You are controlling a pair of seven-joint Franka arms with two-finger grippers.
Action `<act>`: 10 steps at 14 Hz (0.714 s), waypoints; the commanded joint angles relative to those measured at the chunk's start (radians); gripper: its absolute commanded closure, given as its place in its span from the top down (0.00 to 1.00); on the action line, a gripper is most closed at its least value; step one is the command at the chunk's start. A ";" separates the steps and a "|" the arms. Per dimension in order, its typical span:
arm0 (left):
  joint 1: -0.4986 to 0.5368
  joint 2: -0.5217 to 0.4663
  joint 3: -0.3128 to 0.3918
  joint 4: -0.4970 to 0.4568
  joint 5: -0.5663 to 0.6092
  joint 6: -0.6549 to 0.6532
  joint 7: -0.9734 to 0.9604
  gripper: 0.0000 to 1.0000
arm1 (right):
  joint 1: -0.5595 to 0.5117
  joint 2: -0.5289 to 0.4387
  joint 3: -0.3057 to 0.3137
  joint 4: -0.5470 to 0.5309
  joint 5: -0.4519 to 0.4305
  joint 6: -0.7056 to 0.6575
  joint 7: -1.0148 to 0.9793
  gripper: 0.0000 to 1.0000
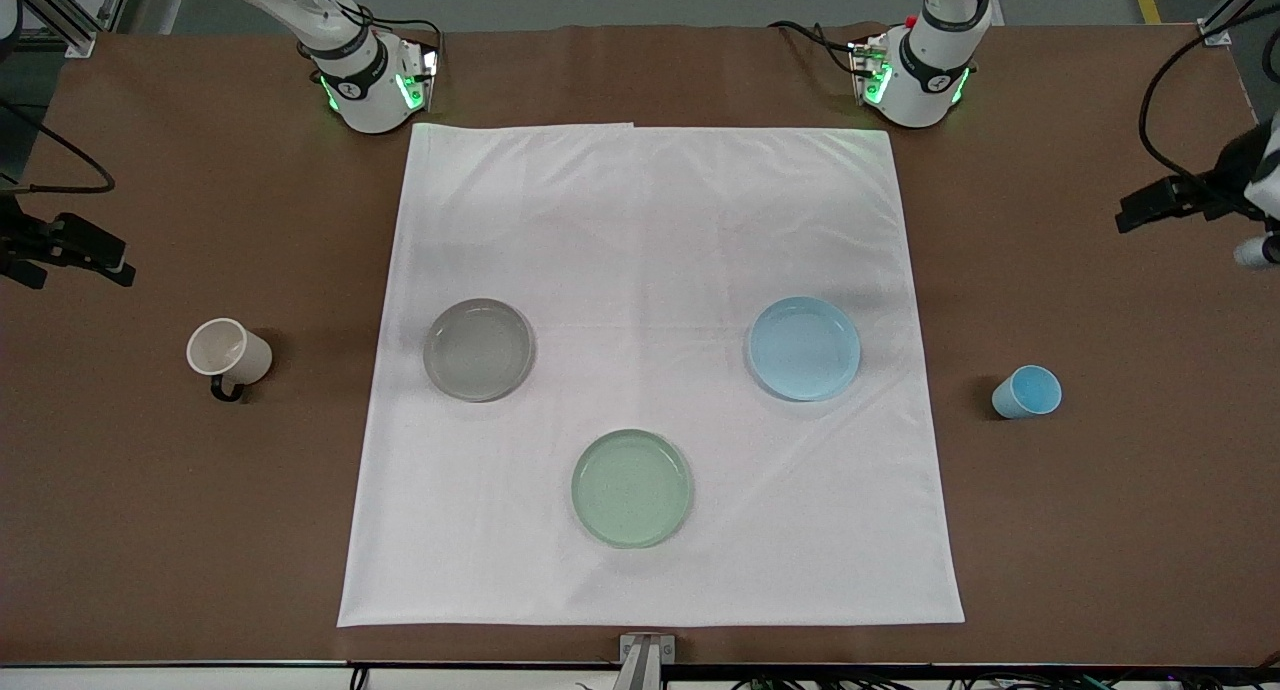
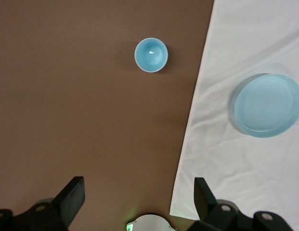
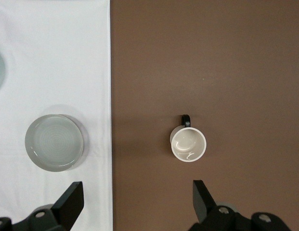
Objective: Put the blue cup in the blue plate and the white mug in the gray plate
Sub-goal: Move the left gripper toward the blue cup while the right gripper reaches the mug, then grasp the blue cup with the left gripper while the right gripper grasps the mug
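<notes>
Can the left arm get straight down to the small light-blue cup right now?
Probably yes: the small light-blue handleless cup stands upright and alone on bare brown table, and the left gripper hangs high, off to one side of it, jaws open.

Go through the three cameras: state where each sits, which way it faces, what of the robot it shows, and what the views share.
Front view: high across the table, facing both bases; shows white cloth, pale green plate.
Left wrist view: looks straight down past the open left gripper at blue cup, blue plate.
Right wrist view: looks down past the open right gripper at white mug, gray plate.
Shared: front view shows all four.
</notes>
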 commanded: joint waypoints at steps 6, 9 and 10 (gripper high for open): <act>0.142 0.243 -0.009 -0.265 0.007 0.586 0.169 0.98 | -0.144 0.229 0.006 -0.095 0.005 0.239 -0.169 1.00; 0.137 0.323 -0.015 -0.264 0.002 0.672 0.169 0.84 | -0.167 0.327 0.006 -0.145 0.007 0.384 -0.199 1.00; 0.133 0.338 -0.016 -0.261 0.001 0.683 0.169 0.79 | -0.170 0.342 0.006 -0.178 0.009 0.441 -0.219 0.99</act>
